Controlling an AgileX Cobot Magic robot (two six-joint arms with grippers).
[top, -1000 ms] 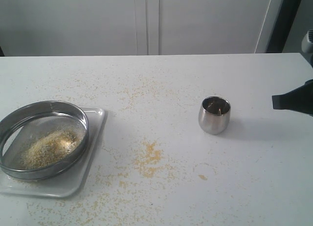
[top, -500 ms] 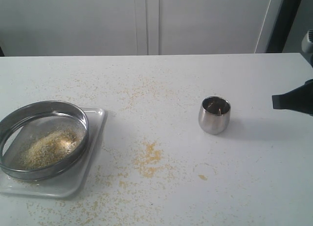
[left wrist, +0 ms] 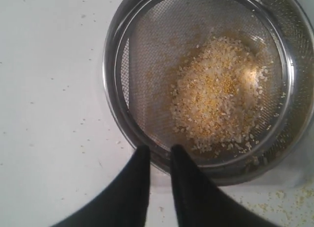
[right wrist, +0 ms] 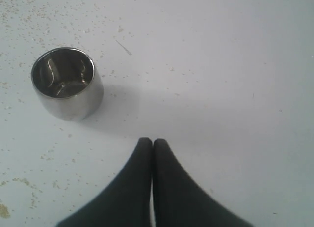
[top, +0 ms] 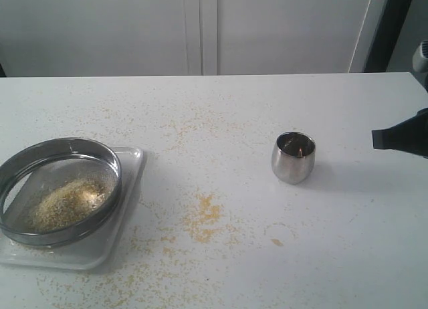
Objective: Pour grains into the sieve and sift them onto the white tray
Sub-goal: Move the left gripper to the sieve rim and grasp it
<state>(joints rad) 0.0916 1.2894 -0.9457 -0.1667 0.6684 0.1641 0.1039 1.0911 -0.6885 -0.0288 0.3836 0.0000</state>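
Note:
The sieve [top: 61, 144] rests on the white tray [top: 131, 183] at the table's left front. A heap of grains [top: 67, 202] lies on its mesh. In the left wrist view my left gripper [left wrist: 158, 152] has its two black fingers above the sieve's [left wrist: 111, 79] steel rim, slightly open and holding nothing, with the grains [left wrist: 221, 99] just beyond. This gripper is outside the exterior view. My right gripper [top: 378, 140] hovers at the right edge, shut and holding nothing [right wrist: 151, 142].
A small steel cup [top: 293, 157] stands upright right of centre and looks empty in the right wrist view [right wrist: 66, 82]. Spilled grains [top: 204, 215] are scattered over the white table, thickest in a patch in front of the middle.
The sieve has stayed where it was on the tray, and the heap in it with it. The cup and the right gripper have stayed where they were.

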